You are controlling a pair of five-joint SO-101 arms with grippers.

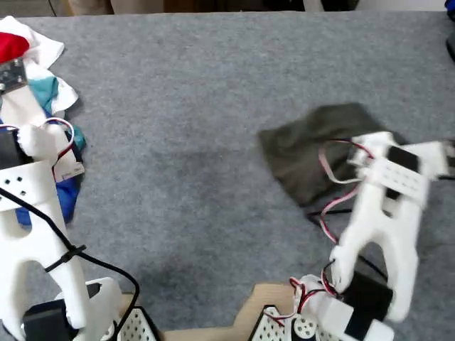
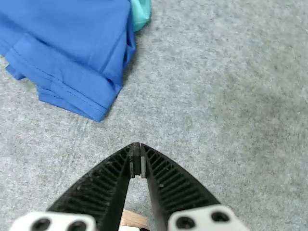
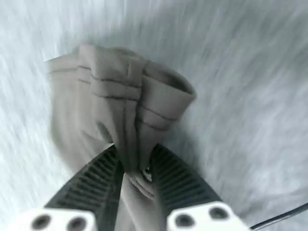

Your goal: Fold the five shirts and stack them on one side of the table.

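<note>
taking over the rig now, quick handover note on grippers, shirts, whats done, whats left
Left gripper: fingers shut, empty, over bare table beside the blue shirt.
Right gripper: fingers shut on the olive shirt, bunched at the table's right.
Done: a pile of red, white, teal and blue shirts at the left edge; neatness unclear.
Left: fold the olive shirt, add it to the pile.

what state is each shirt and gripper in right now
right gripper: shut on the olive shirt
olive shirt: bunched, one fold pinched, rest on the table
left gripper: shut, empty, over bare table
blue shirt: lying loose, edges doubled over
teal shirt: crumpled beside the blue shirt
white shirt: crumpled
red shirt: bunched against the white shirt
</note>
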